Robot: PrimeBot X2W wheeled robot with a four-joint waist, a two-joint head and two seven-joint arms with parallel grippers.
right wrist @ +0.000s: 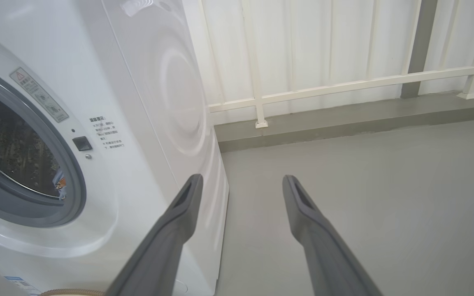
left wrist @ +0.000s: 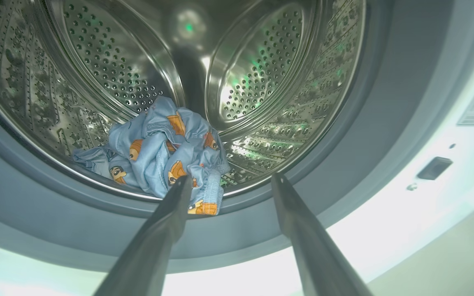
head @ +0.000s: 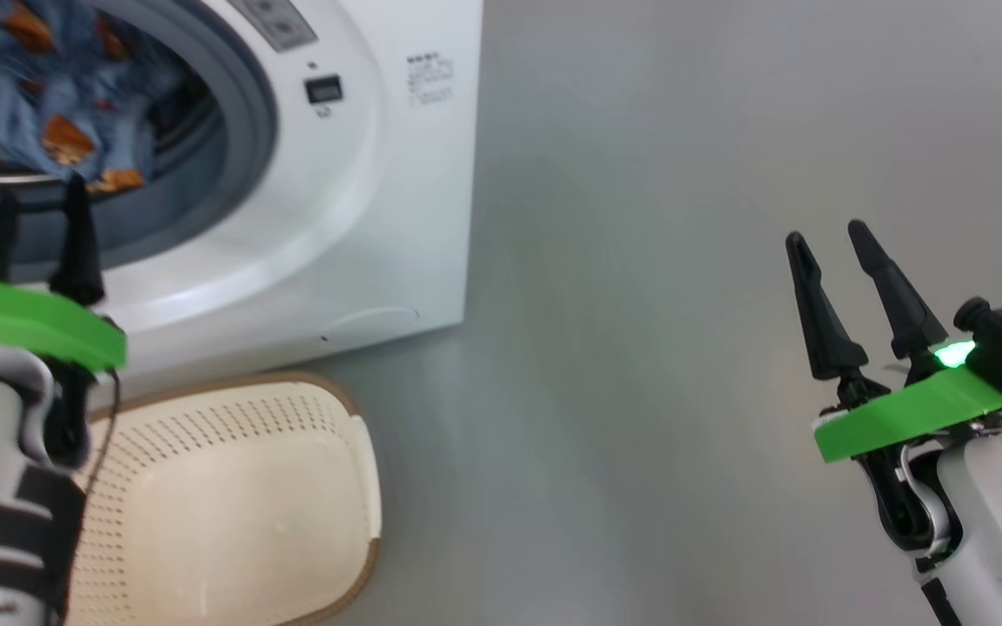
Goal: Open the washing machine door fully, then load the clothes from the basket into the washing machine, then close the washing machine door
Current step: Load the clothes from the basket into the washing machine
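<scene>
I have the left gripper (left wrist: 231, 177) spread wide and empty at the drum (left wrist: 261, 82) mouth of the washing machine (head: 397, 217), clothes (left wrist: 159, 152) bunched inside; my right gripper (head: 824, 230) gapes equally wide, holding nothing.

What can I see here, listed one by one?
washing machine: one, white, on the floor
drum: one, perforated steel, inside the machine
gasket: one, grey, ringing the opening
clothes: one bundle, light blue with orange figures, at the drum's front lip
basket: one, cream with a brown rim, on the floor before the machine
floor: grey
railing: one, white, behind the machine
left pincer: one, dark fingers, open, at the drum's mouth
right pincer: one, dark fingers, open, over the floor beside the machine
</scene>
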